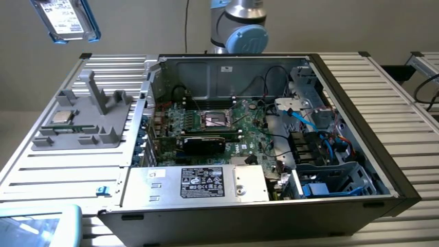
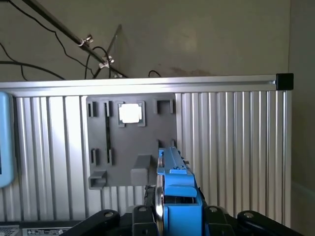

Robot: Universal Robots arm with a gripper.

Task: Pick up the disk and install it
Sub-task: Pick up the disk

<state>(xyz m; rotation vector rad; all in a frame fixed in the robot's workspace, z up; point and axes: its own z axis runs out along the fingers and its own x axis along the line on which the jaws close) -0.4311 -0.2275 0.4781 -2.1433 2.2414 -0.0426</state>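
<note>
The disk (image 1: 67, 19), a silver-grey drive with a white label in a bright blue carrier, hangs high in the air at the exterior view's far left, above the grey fixture plate (image 1: 82, 128). In the wrist view I see the disk (image 2: 173, 182) edge-on, standing upright between the black fingers (image 2: 141, 216) of my gripper (image 2: 174, 215), which is shut on it. Far below it lies the fixture plate (image 2: 147, 142).
The open computer case (image 1: 343, 82) lies on the slatted aluminium table (image 1: 384, 92), with motherboard (image 1: 219, 123), power-supply box (image 1: 199, 182) and a blue-edged drive bay (image 1: 329, 180) inside. A small silver CPU chip (image 1: 63, 116) sits on the fixture plate. A pale blue object (image 1: 38, 224) lies at the near left corner.
</note>
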